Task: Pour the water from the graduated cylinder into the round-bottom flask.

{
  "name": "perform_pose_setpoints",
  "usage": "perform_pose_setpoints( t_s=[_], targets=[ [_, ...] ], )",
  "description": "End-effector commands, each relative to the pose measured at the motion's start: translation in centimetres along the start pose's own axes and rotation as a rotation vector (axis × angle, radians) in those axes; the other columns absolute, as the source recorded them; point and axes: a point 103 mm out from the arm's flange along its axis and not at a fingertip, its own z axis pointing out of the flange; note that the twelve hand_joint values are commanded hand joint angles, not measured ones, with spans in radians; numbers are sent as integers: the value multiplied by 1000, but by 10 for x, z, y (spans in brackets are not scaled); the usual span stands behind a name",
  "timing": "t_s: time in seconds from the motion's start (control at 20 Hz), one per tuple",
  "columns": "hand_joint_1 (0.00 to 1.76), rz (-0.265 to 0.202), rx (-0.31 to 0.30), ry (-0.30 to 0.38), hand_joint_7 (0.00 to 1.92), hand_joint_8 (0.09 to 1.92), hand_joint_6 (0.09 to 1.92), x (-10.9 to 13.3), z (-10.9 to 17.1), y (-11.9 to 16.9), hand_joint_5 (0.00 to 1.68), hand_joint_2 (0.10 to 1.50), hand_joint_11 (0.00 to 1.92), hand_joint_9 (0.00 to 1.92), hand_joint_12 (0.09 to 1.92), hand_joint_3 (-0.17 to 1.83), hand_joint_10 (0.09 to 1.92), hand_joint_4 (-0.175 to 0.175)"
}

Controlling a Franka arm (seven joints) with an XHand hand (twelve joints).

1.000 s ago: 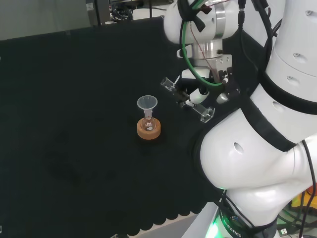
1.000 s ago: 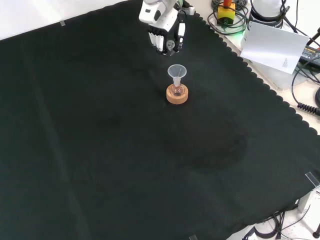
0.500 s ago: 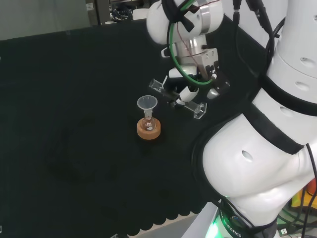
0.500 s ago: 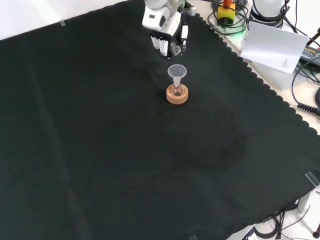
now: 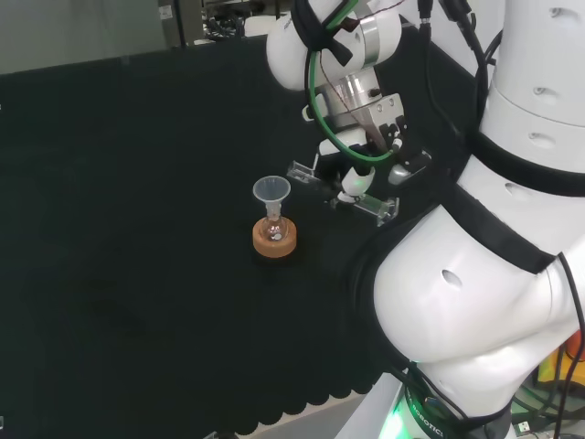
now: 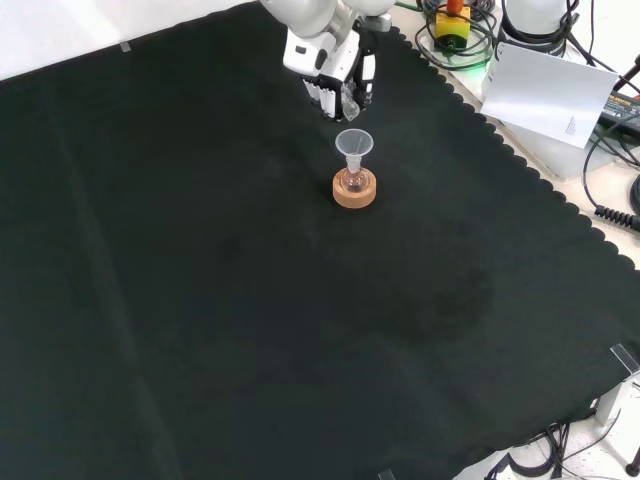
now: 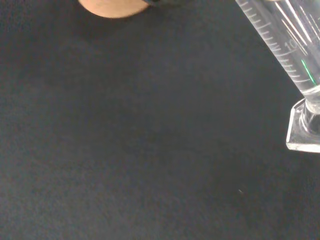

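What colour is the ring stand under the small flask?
Light brown cork ring stand, shown best in the front view.

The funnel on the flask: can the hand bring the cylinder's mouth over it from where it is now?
Probably yes. The hand holds the cylinder tilted beside the funnel, with nothing between them.

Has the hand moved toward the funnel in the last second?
Yes. In the head view the hand, holding the tilted cylinder, has shifted left, so the cylinder's mouth is now nearer the funnel on the flask.
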Motion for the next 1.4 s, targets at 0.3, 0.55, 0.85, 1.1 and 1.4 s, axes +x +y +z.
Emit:
perform_pose_setpoints(
  t_s=[0.3, 0.55, 0.85, 1.1, 1.4],
  targets=[
    [1265, 23, 50, -34, 1025, 960, 975, -3, -7, -8, 997, 1101, 1195, 1373, 767, 0, 139, -175],
    [1265, 23, 72, -57, 1025, 960, 976, 1, -11, -10, 997, 1102, 1196, 1374, 765, 0, 136, -175],
    [1265, 26, 101, -99, 1025, 960, 975, 8, -13, -7, 997, 1101, 1197, 1376, 764, 0, 133, -175],
    [1265, 29, 120, -122, 1025, 960, 975, 13, -15, -6, 997, 1101, 1198, 1378, 762, 0, 129, -175],
    [1265, 38, 158, -158, 1026, 959, 974, 20, -19, -4, 998, 1101, 1198, 1380, 761, 0, 126, -175]
  ],
)
